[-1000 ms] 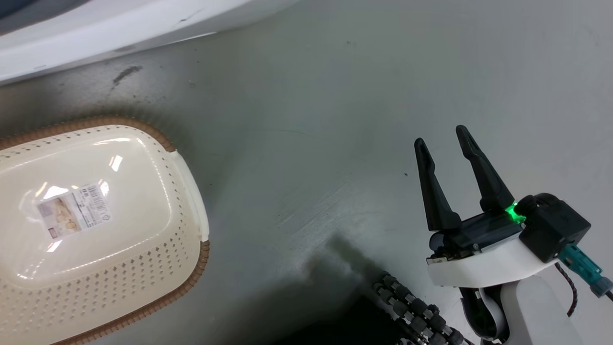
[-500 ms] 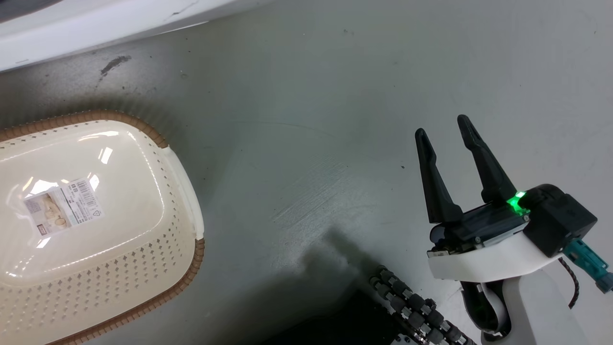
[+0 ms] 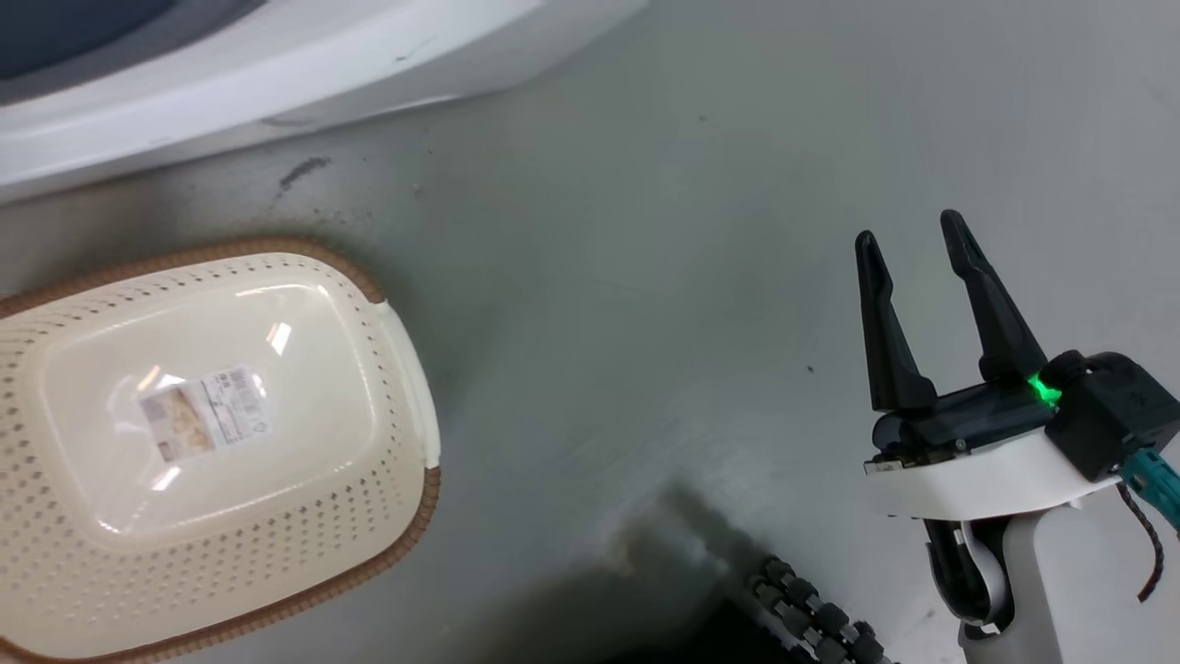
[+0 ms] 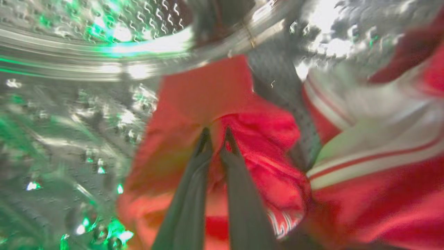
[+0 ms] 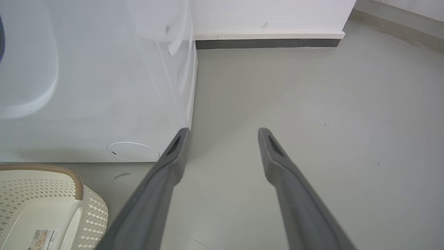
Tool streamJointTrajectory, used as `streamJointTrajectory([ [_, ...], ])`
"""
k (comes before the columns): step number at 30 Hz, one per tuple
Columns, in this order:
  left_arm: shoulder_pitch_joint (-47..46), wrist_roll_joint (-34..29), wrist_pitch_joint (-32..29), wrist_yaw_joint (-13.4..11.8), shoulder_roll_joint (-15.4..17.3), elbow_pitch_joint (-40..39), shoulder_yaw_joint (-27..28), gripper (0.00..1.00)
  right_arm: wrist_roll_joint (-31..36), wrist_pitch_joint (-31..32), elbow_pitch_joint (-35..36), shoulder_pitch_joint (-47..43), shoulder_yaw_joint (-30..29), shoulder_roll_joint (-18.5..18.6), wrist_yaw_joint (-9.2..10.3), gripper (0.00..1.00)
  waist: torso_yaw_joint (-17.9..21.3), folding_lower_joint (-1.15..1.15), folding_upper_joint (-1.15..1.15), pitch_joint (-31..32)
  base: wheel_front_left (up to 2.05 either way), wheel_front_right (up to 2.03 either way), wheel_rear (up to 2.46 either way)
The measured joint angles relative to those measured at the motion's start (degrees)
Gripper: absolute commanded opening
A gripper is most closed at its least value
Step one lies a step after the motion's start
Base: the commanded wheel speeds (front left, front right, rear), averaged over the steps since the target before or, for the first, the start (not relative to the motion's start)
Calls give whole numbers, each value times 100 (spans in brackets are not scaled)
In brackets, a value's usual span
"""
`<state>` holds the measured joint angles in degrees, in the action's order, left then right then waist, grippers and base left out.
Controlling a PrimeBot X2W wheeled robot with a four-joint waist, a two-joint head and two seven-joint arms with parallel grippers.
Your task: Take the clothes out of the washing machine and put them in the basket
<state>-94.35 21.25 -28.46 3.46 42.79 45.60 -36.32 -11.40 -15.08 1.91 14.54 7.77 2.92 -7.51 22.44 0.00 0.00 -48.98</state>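
Inside the washing machine's steel drum [image 4: 69, 104], my left gripper [image 4: 216, 133] is shut on a fold of a bright red garment [image 4: 263, 139]. More of the red clothes, with white stripes [image 4: 367, 163], lies to its right. The head view has the washing machine's white front [image 3: 277, 55] at the top left. Below it the cream basket [image 3: 304, 498] stands on the floor, holding nothing but its paper label [image 3: 203, 415]. My right gripper [image 3: 908, 232] hangs open over bare floor at the lower right, well away from the basket. Its wrist view has the open fingers [image 5: 173, 156] before the washing machine [image 5: 97, 86] and the basket [image 5: 20, 187].
The grey floor [image 3: 645, 277] stretches between the basket and my right arm. A white wall with a dark skirting [image 5: 267, 43] runs behind the machine. A black ribbed cable [image 3: 811, 618] lies at the bottom edge.
The head camera has shifted, so the basket and machine sit lower and further right in view. My right gripper stays open, in the same pose.
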Motion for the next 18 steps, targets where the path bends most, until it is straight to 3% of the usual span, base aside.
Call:
streamJointTrajectory([
  [9, 1163, 427, 2182, -405, -842, 527, 220, 0, 397, 0, -96, -90, -301, -5, 0, 100, -383, -1, 0, 798, 0, 0, 0],
  [18, 2349, 778, 3819, -510, -1588, 739, 339, 0, 776, 0, -202, -435, -448, -5, 0, 100, -859, -1, 0, 1738, 0, 0, 0],
])
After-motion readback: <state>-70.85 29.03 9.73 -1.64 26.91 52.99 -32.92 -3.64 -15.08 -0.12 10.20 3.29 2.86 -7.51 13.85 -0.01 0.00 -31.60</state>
